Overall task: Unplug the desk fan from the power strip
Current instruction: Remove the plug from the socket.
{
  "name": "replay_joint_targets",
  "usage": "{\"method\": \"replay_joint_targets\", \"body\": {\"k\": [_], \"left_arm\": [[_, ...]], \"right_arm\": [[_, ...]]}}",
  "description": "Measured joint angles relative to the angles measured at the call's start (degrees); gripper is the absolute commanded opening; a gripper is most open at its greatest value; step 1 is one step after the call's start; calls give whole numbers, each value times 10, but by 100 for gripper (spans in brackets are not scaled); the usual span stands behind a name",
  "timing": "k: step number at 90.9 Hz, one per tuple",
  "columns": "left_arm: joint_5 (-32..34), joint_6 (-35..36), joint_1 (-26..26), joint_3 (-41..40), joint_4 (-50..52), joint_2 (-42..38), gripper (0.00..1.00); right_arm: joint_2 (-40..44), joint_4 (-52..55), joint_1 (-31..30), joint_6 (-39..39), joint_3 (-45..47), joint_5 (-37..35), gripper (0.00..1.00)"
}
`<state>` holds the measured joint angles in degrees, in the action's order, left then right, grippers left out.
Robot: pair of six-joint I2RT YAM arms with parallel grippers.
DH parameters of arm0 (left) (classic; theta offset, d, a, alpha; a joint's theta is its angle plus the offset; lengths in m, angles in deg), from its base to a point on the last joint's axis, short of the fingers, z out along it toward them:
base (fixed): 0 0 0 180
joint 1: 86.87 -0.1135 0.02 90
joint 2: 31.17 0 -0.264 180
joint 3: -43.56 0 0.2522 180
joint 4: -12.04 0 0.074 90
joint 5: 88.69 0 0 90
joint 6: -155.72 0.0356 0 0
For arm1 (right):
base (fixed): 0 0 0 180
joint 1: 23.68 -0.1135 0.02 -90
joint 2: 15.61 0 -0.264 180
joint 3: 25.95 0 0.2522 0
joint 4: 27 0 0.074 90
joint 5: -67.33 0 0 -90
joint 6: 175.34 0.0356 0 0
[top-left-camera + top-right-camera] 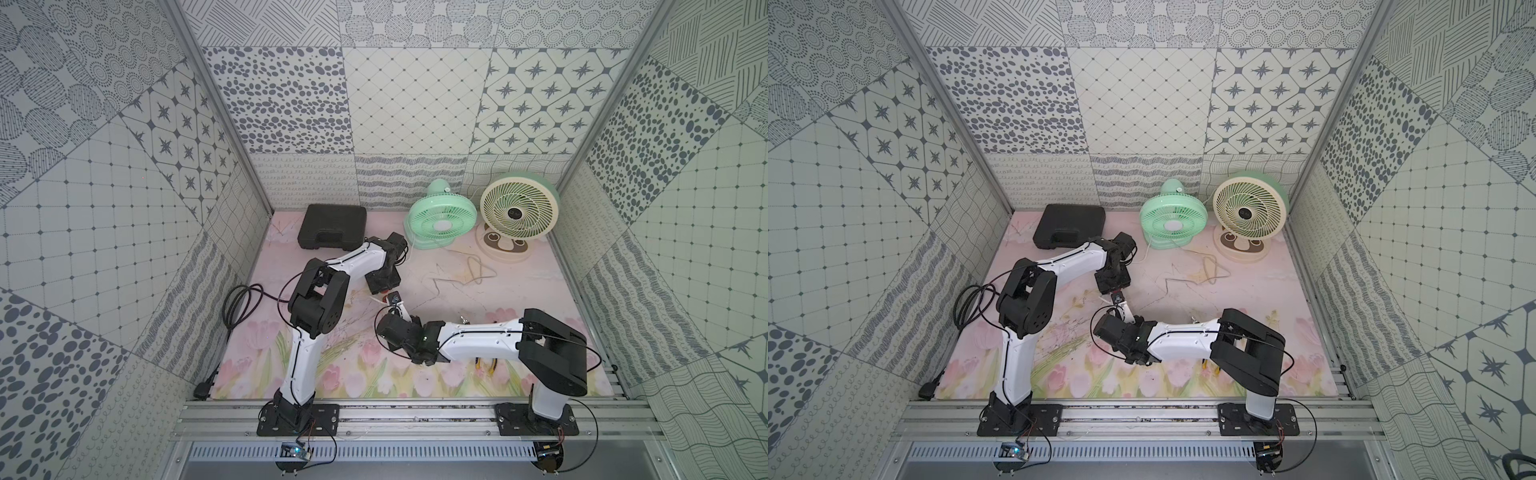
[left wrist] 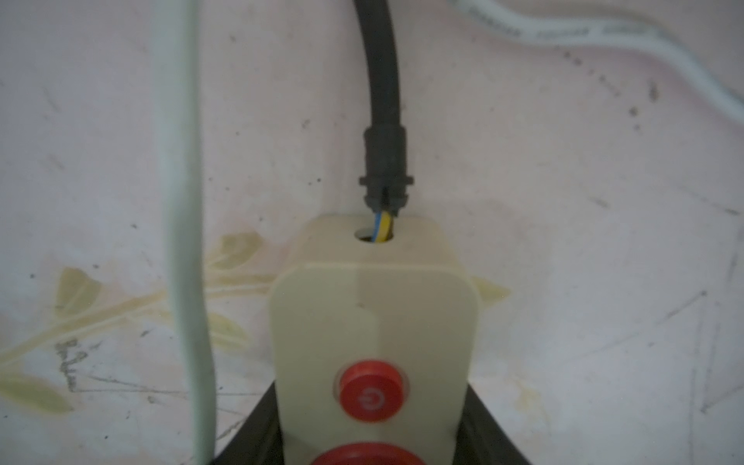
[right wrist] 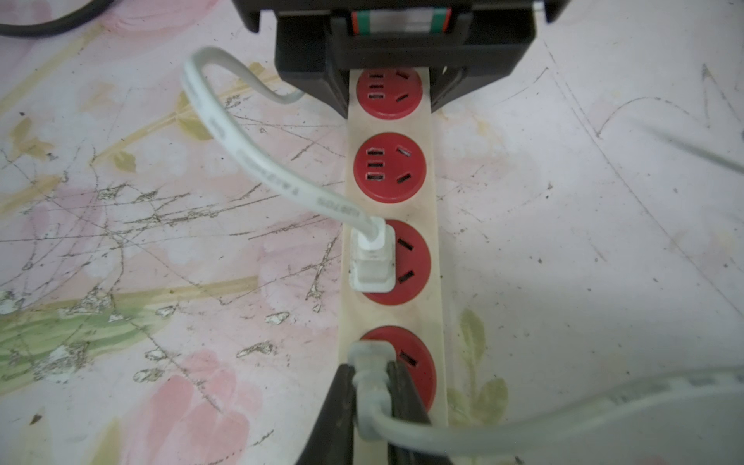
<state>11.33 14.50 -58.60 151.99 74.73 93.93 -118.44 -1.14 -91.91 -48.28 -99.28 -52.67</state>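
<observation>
Right wrist view: right jaws were clamped on the grey plug (image 3: 369,374) seated in the end socket of the power strip (image 3: 406,211), which lay flat on the surface (image 3: 583,261). Left jaws pinched the strip's button end, likely anchoring it against the pull. White plug (image 3: 372,261) occupied the next socket.

Cream plastic power strip (image 3: 391,125) is boxed in at both ends. The left claw (image 3: 390,92) clamps the button end, and the right claw (image 3: 370,402) is closed on the grey plug (image 3: 368,358) in the end socket. A white plug (image 3: 372,261) sits in the next socket, and its flat white cord (image 3: 241,153) arches over one flank. The two sockets between are clear from above, and the grey plug's cord crosses the desk (image 3: 563,241) on the other flank. Back edge is blocked by a mint-green fan (image 1: 440,224), cream round fan (image 1: 515,212) and black plastic case (image 1: 332,226).
</observation>
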Motion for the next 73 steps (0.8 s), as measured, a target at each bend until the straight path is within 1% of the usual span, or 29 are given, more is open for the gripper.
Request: {"method": "replay_joint_targets", "body": {"k": [13, 34, 45, 73], "left_arm": [[0, 0, 0, -3, -3, -1, 0], [0, 0, 0, -5, -5, -2, 0], [0, 0, 0, -5, -5, -2, 0], [-3, 0, -2, -5, -5, -2, 0]], "right_arm": [[5, 0, 12, 8, 2, 27, 0], [36, -41, 51, 37, 40, 116, 0], [46, -64, 65, 48, 57, 149, 0], [50, -69, 72, 54, 61, 165, 0]]}}
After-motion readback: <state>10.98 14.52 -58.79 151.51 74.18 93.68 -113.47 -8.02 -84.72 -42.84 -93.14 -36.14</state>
